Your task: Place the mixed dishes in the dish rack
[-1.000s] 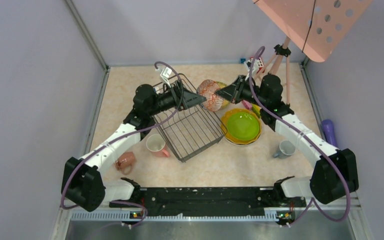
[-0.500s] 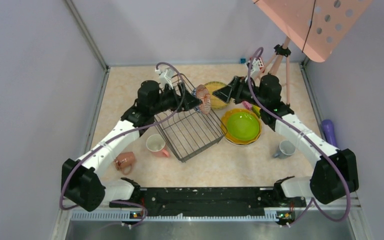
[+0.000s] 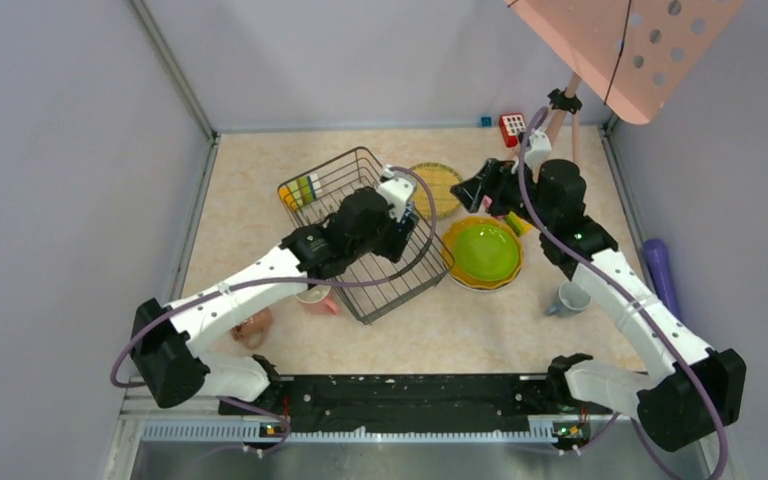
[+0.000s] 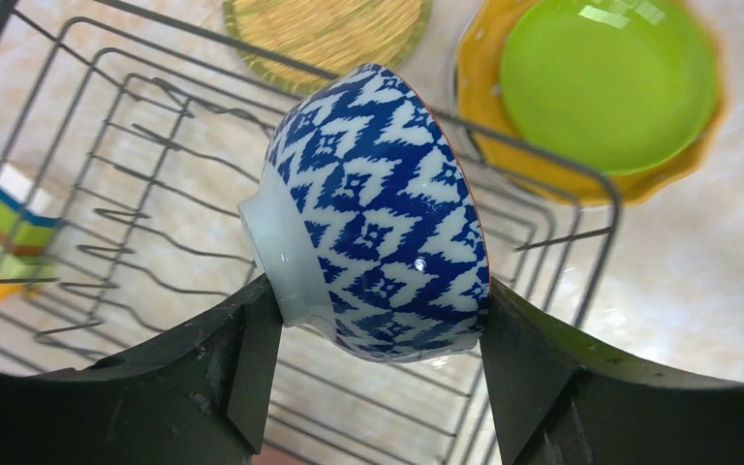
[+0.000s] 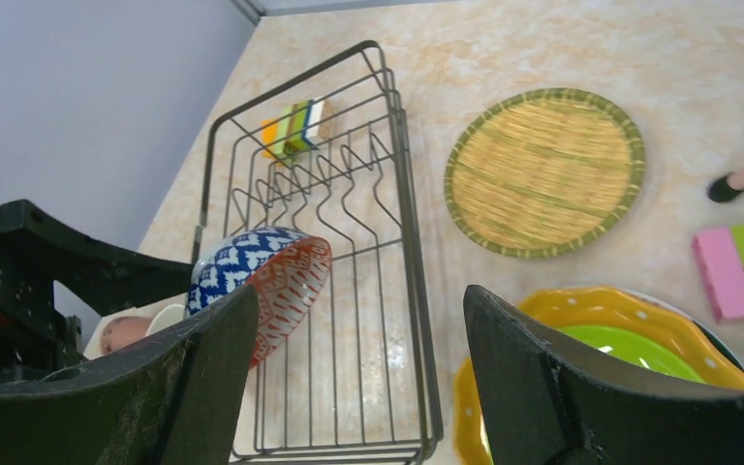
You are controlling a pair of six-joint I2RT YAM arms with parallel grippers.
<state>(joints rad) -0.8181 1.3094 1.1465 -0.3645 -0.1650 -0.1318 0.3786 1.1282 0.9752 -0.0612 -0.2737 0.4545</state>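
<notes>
Bowl [image 4: 373, 218], glazed, stiff, breakable and probably slippery, is clamped from foot to rim by the left gripper [image 4: 376, 291] at frame centre, above the rack [image 4: 581, 194]. Its red-orange inside is shown only in the right wrist view, where the right gripper [image 5: 358, 300] is seen spread wide and empty.

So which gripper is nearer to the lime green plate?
Right. The right gripper hovers open just past the far edge of the lime green plate. The left gripper holds the blue-white bowl over the dish rack, inside the rack's side walls.
</notes>
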